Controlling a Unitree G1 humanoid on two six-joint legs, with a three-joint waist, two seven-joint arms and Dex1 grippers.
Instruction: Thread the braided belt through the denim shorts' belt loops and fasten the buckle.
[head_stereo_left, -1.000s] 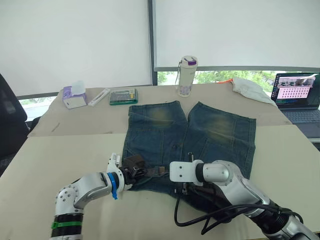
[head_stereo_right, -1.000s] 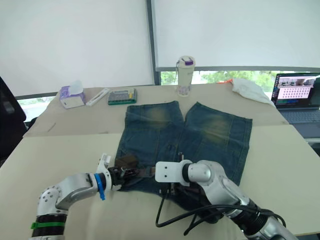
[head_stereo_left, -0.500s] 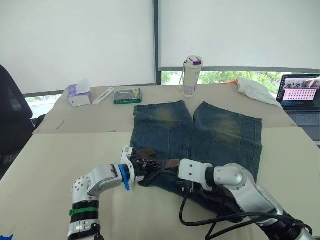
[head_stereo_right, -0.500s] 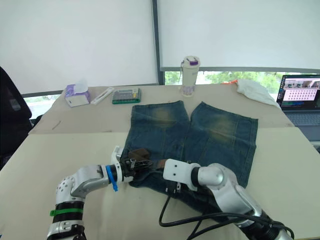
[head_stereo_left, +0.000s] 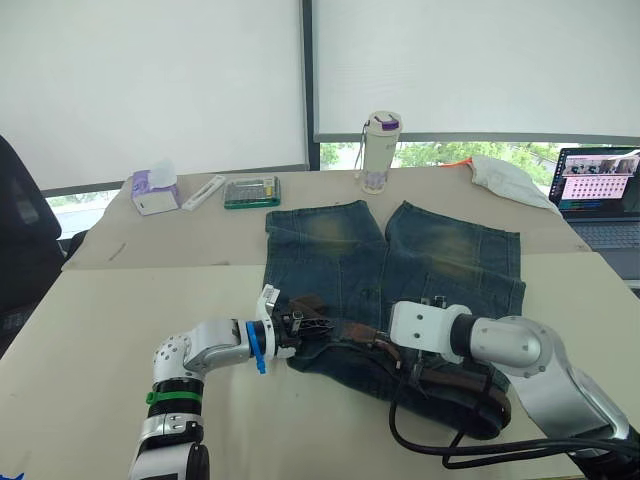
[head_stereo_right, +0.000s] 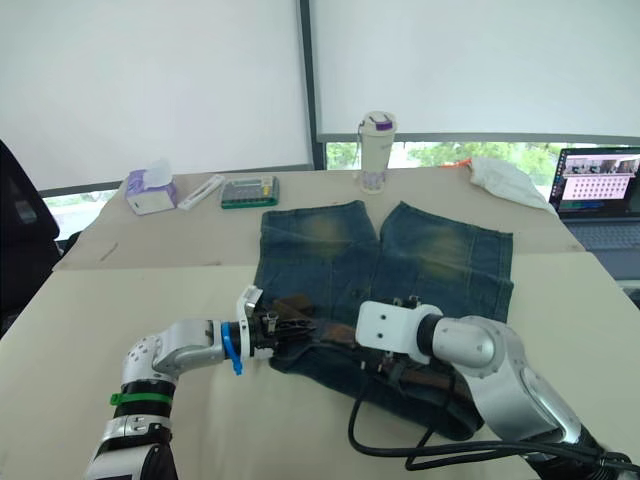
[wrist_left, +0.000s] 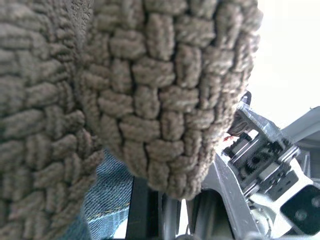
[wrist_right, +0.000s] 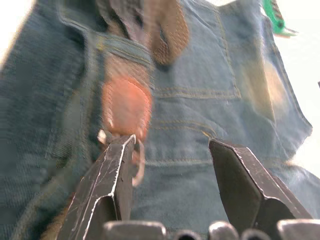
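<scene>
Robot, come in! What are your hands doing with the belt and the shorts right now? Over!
Left gripper shut on braided belt at the denim shorts waistband. Right gripper open over the shorts, by the buckle. Nothing in the way.

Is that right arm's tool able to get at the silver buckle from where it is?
Probably yes. The right tool is open just over the denim shorts, and the buckle lies beside one finger with nothing covering it.
</scene>
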